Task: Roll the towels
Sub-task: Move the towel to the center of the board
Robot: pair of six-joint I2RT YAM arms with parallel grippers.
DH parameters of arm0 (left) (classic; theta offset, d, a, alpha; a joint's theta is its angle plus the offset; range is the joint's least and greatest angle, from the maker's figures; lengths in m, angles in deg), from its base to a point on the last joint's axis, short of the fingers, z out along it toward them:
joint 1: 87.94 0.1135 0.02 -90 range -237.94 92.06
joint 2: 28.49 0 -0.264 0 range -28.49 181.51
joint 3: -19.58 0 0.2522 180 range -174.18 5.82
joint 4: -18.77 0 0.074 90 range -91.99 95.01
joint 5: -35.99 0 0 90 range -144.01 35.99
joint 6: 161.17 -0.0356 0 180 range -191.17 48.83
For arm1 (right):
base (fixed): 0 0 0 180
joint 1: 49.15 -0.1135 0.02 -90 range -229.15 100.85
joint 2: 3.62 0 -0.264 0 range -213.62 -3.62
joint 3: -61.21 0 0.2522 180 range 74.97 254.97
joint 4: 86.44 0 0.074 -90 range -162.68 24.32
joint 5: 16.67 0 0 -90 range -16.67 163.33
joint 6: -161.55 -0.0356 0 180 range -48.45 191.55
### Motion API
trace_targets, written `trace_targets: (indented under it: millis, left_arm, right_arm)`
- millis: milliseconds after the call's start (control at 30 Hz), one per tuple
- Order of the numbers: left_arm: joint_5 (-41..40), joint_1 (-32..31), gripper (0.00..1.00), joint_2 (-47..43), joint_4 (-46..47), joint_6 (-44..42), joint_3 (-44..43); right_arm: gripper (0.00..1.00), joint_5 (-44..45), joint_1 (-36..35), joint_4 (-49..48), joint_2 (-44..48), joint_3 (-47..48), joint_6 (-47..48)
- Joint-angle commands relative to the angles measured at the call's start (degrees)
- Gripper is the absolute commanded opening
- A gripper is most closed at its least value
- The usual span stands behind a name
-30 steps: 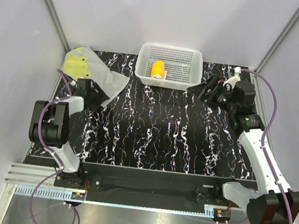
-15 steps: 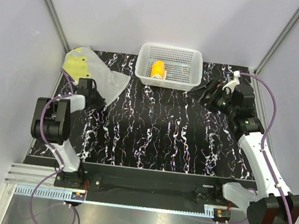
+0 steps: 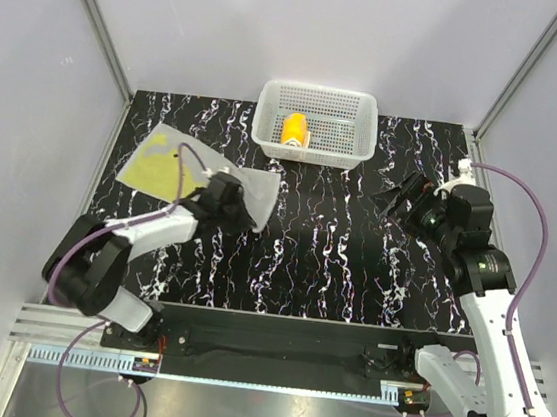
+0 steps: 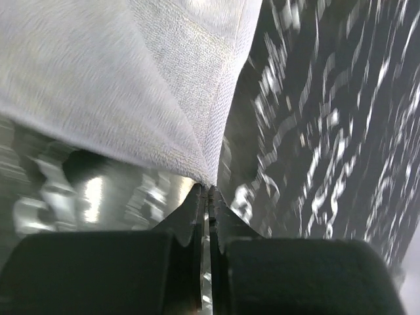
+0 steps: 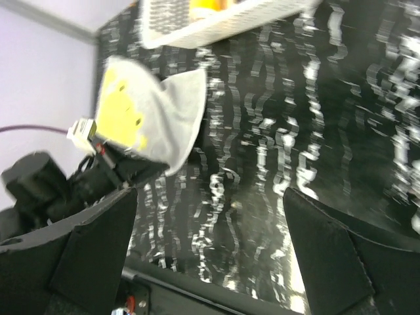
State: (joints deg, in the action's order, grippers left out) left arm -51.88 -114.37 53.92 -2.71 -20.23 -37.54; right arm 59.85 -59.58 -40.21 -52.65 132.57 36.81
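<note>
The light grey towel (image 3: 194, 172) with a yellow-green blotch lies spread on the left half of the black marbled table (image 3: 334, 255). My left gripper (image 3: 227, 201) is shut on its near right edge. In the left wrist view the jaws meet at the cloth's corner (image 4: 209, 176), and the grey towel (image 4: 131, 79) fans out above my left gripper (image 4: 209, 191). The orange towel (image 3: 294, 130) sits rolled inside the white basket (image 3: 363, 128). My right gripper (image 3: 407, 197) hangs open over the right side, holding nothing. Its own view shows my right gripper (image 5: 211, 193), the grey towel (image 5: 167, 121) and the basket (image 5: 197, 26).
The basket stands at the back middle of the table. Grey walls with metal corner posts (image 3: 98, 27) close in the back and sides. The left arm (image 5: 52, 190) shows in the right wrist view. A black rail (image 3: 273, 344) runs along the near edge.
My left gripper shut on the grey towel and dragged it from the back left corner toward the middle. My right gripper drew back, nearer and to the right, still open.
</note>
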Motion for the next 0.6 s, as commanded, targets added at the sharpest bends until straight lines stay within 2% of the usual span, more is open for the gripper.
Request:
trace_targets:
  millis: [0, 100, 200, 333, 367, 400, 467, 500, 533, 567]
  left_arm:
    - [-1.95, -6.51, 0.00, 5.03, 2.63, 8.01, -1.99]
    - [-1.87, -12.66, 0.00, 10.12, 6.49, 12.51, -5.24]
    - [-1.26, -17.67, 0.00, 17.32, 9.20, 15.94, -12.08]
    - [1.64, -22.86, 0.00, 26.82, 9.05, 18.31, -27.35]
    - [2.69, -24.18, 0.00, 29.62, 11.83, 19.28, -29.05]
    - [4.70, -24.80, 0.04, 30.95, 13.08, 19.55, -30.72]
    - [6.21, -26.11, 0.23, 33.68, 11.35, 18.25, -37.13]
    - [6.39, -26.38, 0.42, 33.87, 9.50, 17.62, -38.98]
    - [6.48, -26.47, 0.68, 33.61, 8.27, 17.01, -39.35]
    - [6.66, -26.47, 0.79, 31.08, 8.34, 16.22, -38.13]
  right_arm:
    - [1.00, 9.16, -0.20, 9.43, 0.78, 2.16, 0.82]
    - [1.00, 12.94, -0.29, 13.13, 1.49, 2.16, 0.55]
    - [1.00, 17.33, -0.20, 16.03, 3.06, 1.81, -0.06]
    - [1.00, 22.25, -0.20, 18.33, 5.17, 1.55, -0.59]
    - [1.00, 22.61, -0.20, 18.59, 5.27, 1.55, -0.59]
    - [1.00, 22.88, -0.20, 19.12, 5.35, 1.55, -0.68]
    - [1.00, 23.05, -0.20, 19.47, 5.18, 1.37, -0.85]
    - [1.00, 23.05, -0.20, 19.65, 5.09, 1.20, -1.12]
    - [1.00, 22.27, -0.20, 19.65, 5.00, 1.11, -1.12]
    - [1.00, 21.74, -0.20, 19.39, 5.00, 0.85, -1.20]
